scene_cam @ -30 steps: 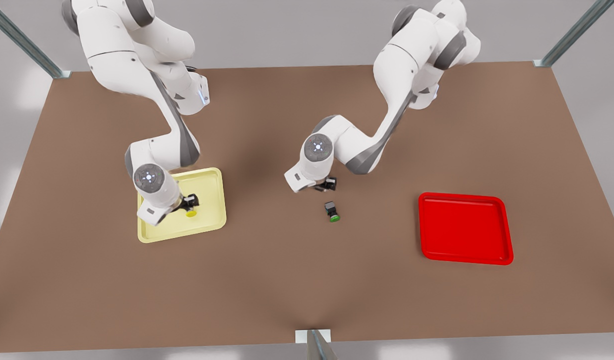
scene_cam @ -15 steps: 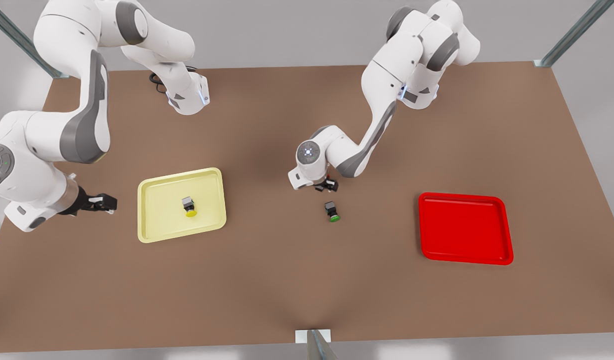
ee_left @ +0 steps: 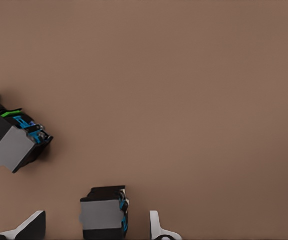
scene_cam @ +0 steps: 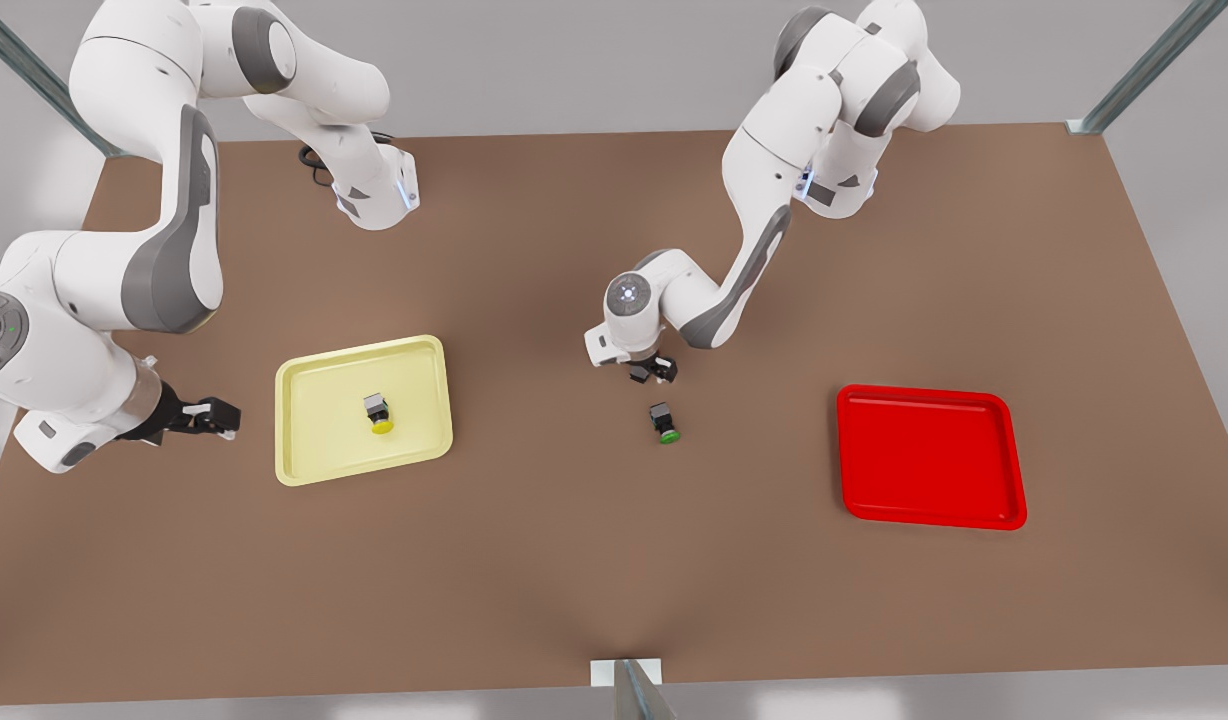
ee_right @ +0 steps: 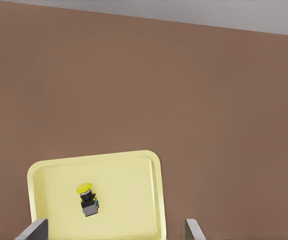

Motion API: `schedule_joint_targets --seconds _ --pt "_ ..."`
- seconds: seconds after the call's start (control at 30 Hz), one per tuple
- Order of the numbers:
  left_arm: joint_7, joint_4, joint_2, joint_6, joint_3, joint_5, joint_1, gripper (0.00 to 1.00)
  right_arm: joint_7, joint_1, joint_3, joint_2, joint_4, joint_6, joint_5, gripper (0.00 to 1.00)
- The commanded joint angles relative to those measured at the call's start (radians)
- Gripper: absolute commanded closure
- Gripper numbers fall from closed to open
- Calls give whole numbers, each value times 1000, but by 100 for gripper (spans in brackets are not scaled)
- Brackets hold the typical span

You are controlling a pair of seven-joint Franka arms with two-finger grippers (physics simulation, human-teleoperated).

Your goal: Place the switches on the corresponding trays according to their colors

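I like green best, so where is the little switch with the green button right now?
In the front view, the small dark grey switch with the round green cap lies on the bare brown table near the middle, between the pale yellow plastic tray and bright red plastic tray.

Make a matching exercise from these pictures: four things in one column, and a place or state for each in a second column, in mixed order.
1. yellow switch
2. green switch
3. left gripper
4. right gripper

A. open, beside the yellow tray, apart from it
B. lying free on the table
C. open, around a dark switch
D. inside the yellow tray

Pairs: 1-D, 2-B, 3-C, 4-A
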Motion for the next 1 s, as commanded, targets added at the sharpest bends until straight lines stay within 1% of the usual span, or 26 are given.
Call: schedule_joint_targets --seconds 0.0,0.13,0.17,0.23,0.3,0.33,0.47,0.5,0.6,0.77,0.9,0.97 --pt "0 0 2 0 0 0 0 0 0 -1 0 0 0 1 0 0" --pt "0 0 10 2 -2 -2 0 0 0 -1 -2 1 0 16 0 0" --pt "-2 0 14 12 -2 -9 0 2 0 -1 -2 1 -2 27 0 0" --pt "-2 0 13 11 -2 -9 0 30 2 -1 -2 1 -2 28 0 0" --pt "0 0 13 11 -2 -9 0 36 3 -2 -2 1 -2 27 0 0" --pt "0 0 13 11 0 -9 0 36 64 -1 -2 0 0 27 0 0" --pt "0 0 13 11 0 -9 0 36 64 1 -3 0 -2 27 0 0" --pt "0 0 13 11 -2 -9 0 39 66 1 -3 0 -2 27 0 0" --pt "0 0 13 11 0 -9 0 39 67 1 -3 1 -2 27 0 0" --pt "0 0 13 11 0 -9 0 43 64 -1 -3 0 0 28 0 0" --pt "0 2 14 11 -2 -9 0 43 67 -1 -2 0 3 44 0 0" --pt "0 0 14 11 0 -9 0 46 69 -1 -2 0 2 42 2 0"
